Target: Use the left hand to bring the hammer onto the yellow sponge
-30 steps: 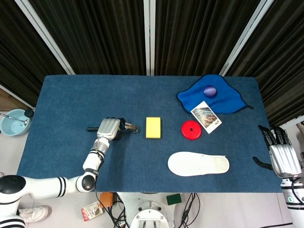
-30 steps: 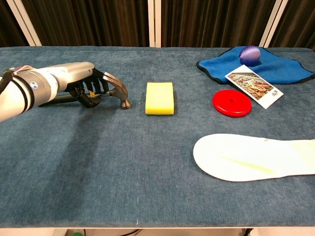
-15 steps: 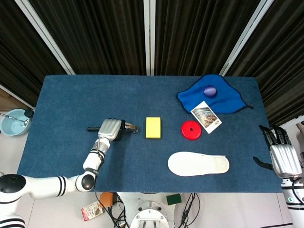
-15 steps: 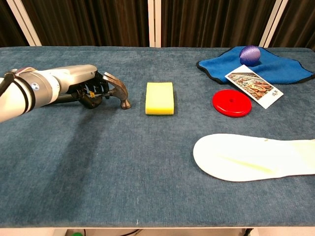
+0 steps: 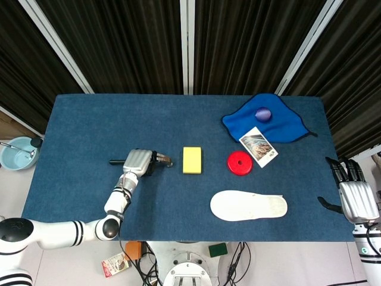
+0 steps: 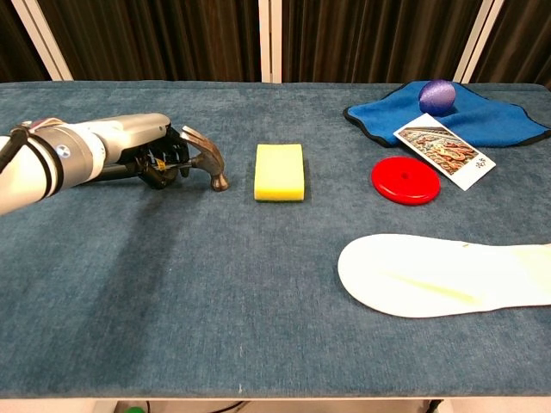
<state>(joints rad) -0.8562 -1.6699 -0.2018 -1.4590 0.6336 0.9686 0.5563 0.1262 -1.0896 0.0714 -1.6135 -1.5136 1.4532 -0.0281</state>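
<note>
Head view: the left hand (image 5: 138, 161) covers the hammer (image 5: 162, 160), left of the sponge (image 5: 191, 159); the right hand (image 5: 355, 199) waits spread, empty. Chest view: fingers wrap the handle, head resting down. Grasping step; next comes lifting rightward.

Between the hammer (image 6: 203, 157) head and the yellow sponge (image 6: 280, 172) lies a bare strip of blue table (image 6: 215, 284); nothing stands in it; the red disc (image 6: 405, 180), photo card (image 6: 443, 150) and blue cloth (image 6: 482, 120) with its purple ball (image 6: 438, 95) sit beyond the sponge's far side; the white insole (image 6: 439, 275) lies nearer the front edge, well apart from the sponge.
</note>
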